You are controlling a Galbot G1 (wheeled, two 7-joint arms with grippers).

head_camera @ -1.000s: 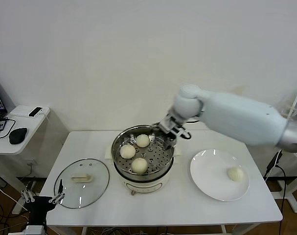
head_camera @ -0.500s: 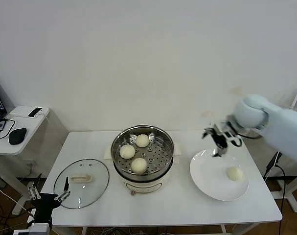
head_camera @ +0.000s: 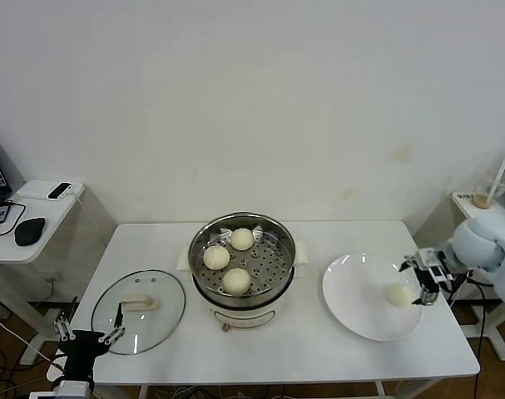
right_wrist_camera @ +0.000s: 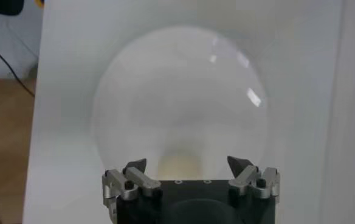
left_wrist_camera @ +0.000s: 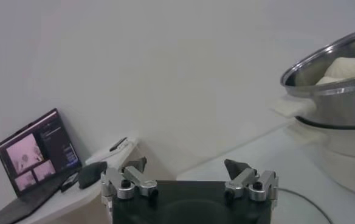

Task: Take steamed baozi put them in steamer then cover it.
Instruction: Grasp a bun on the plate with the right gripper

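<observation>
A white tabletop [head_camera: 319,349] stood against a plain pale wall. At its middle sat the steamer [head_camera: 243,268], a shiny steel pot on a cream base, uncovered, with three steamed baozi [head_camera: 236,281] resting on its perforated tray. To the robot's left of the pot, the cover [head_camera: 139,310] lay flat on the tabletop, its cream handle facing up, well apart from the steamer. To the robot's right lay a flat white plate [head_camera: 352,295], carrying the fourth baozi [head_camera: 398,294] near its outer edge. The right pincer [head_camera: 423,278] hung at that edge of the plate, just beside the bun, its fingers spread wide and holding nothing; in the right wrist view the bun [right_wrist_camera: 177,167] showed between the two parted fingertips [right_wrist_camera: 135,165], with nothing lying between pincer and bun. The left pincer [head_camera: 91,336] waited low off the front left corner of the tabletop, near the cover's rim, also released and empty. Farther to the robot's left stood a small side table [head_camera: 32,218] bearing a computer mouse [head_camera: 30,229], a cable and a small dark device; the left wrist view also showed an open laptop [left_wrist_camera: 37,152] there. A cup with a straw [head_camera: 487,193] stood on a surface at the far right.
</observation>
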